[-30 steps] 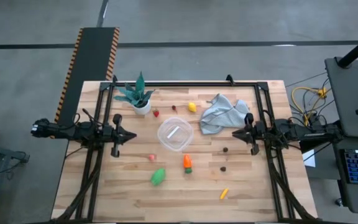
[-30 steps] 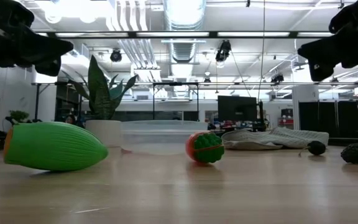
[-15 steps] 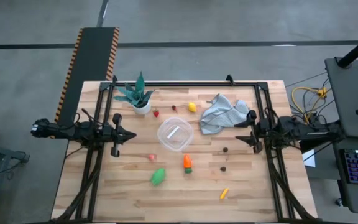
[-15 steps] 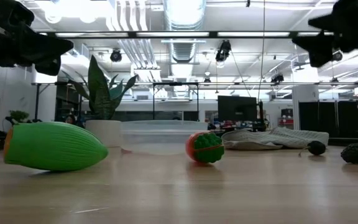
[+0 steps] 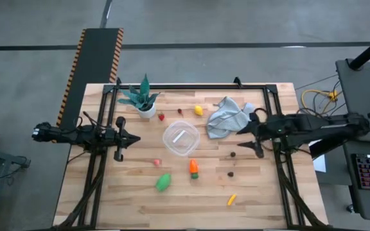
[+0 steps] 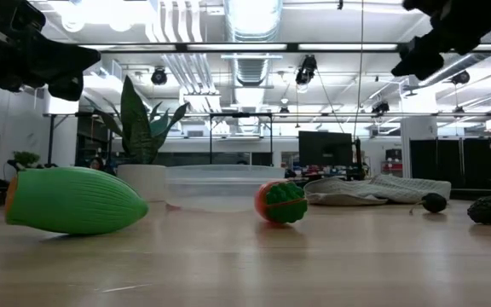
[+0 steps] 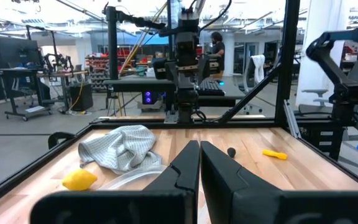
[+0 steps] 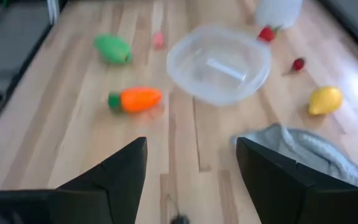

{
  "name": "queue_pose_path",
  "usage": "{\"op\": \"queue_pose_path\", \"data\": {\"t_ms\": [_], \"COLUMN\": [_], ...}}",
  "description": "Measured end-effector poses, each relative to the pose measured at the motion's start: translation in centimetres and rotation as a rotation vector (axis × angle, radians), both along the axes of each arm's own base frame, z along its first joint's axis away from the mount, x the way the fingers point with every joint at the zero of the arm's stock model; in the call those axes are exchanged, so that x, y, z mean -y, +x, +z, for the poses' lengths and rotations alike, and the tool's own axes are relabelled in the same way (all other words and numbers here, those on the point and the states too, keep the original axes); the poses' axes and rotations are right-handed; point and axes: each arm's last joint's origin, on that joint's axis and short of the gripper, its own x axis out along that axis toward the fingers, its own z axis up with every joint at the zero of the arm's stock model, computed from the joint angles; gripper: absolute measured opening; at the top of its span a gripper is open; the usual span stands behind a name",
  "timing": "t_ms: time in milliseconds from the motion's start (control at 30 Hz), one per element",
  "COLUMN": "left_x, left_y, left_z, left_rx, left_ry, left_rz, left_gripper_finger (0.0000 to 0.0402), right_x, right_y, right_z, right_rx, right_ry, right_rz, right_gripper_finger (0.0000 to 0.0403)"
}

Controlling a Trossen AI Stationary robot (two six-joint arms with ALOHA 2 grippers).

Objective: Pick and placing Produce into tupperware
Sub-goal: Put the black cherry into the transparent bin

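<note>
The clear round tupperware [image 5: 181, 139] [image 8: 219, 63] stands on its base at the table's middle. Tiny produce lies around it on the wood: a yellow piece [image 5: 198, 110], a red one [image 5: 161, 117], a pink one [image 5: 157, 162], a green one [image 5: 164, 182] [image 6: 73, 200], an orange one [image 5: 193, 168] [image 8: 135, 99] and dark brown ones [image 5: 234, 154]. My right gripper [image 5: 241, 138] [image 8: 191, 180] hovers open to the right of the tub, high above the table, with nothing between its fingers. My left gripper [image 5: 132, 137] [image 7: 199, 168] waits shut to the left of the tub.
A teal-leaved plant in a white pot [image 5: 141, 99] stands at the far left. A grey-blue cloth [image 5: 227, 117] lies crumpled at the far right, just beyond my right gripper. A yellow-orange piece [image 5: 231, 199] lies near the front edge. Black frame rails [image 5: 191, 86] border the table.
My right gripper has opened. It has also risen and reached a little toward the table's left edge, nearer the tupperware. No produce has moved.
</note>
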Motion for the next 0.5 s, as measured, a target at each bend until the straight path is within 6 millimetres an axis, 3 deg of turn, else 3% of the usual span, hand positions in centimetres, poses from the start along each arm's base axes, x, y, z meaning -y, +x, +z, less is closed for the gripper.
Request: {"op": "queue_pose_path", "data": {"t_ms": [200,500], "left_x": [0.0,0.0], "left_y": [0.0,0.0], "left_z": [0.0,0.0], "left_rx": [0.0,0.0], "left_ry": [0.0,0.0], "left_rz": [0.0,0.0], "left_gripper_finger": [0.0,0.0], "right_x": [-0.3,-0.6], "right_y": [2.8,6.1], "right_z": [-0.7,-4.8], "right_rx": [-0.259,-0.511], "right_ry": [-0.02,-0.031], "right_rz": [0.023,0.033], "right_gripper_finger": [0.0241,0.0237]}}
